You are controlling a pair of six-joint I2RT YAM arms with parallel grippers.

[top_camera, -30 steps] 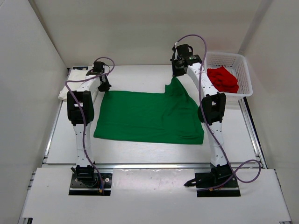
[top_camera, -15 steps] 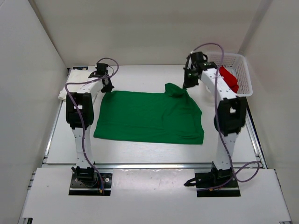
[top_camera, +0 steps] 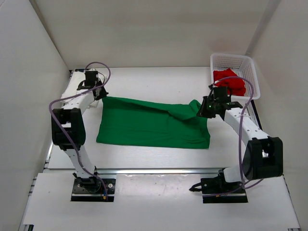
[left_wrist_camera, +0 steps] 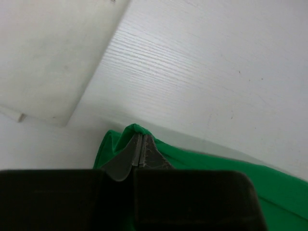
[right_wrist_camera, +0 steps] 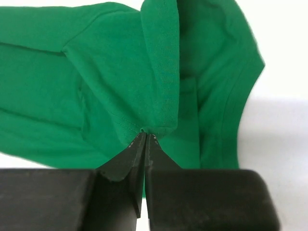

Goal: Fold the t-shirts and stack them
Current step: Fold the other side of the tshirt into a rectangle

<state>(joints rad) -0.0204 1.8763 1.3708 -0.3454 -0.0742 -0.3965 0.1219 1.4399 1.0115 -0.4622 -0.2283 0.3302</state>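
The green shirt (top_camera: 144, 127) lies spread across the middle of the table (top_camera: 159, 154), its near hem flat. At its right side the right gripper (top_camera: 202, 109), fingers pressed together, pinches a bunched fold of the cloth; the right wrist view shows the tips (right_wrist_camera: 146, 135) closed on a ridge of green fabric (right_wrist_camera: 101, 82) draping away beneath. Farther back, at the far left corner, the left gripper (top_camera: 100, 95) is likewise clamped on the shirt's edge, a small green peak (left_wrist_camera: 132, 129) caught between its tips (left_wrist_camera: 140, 139). Each gripper's dark body blocks the bottom of its own wrist view. In the far right corner, the red shirt (top_camera: 230, 82) sits crumpled in the white basket (top_camera: 234, 56), partly hidden by the right arm's cable.
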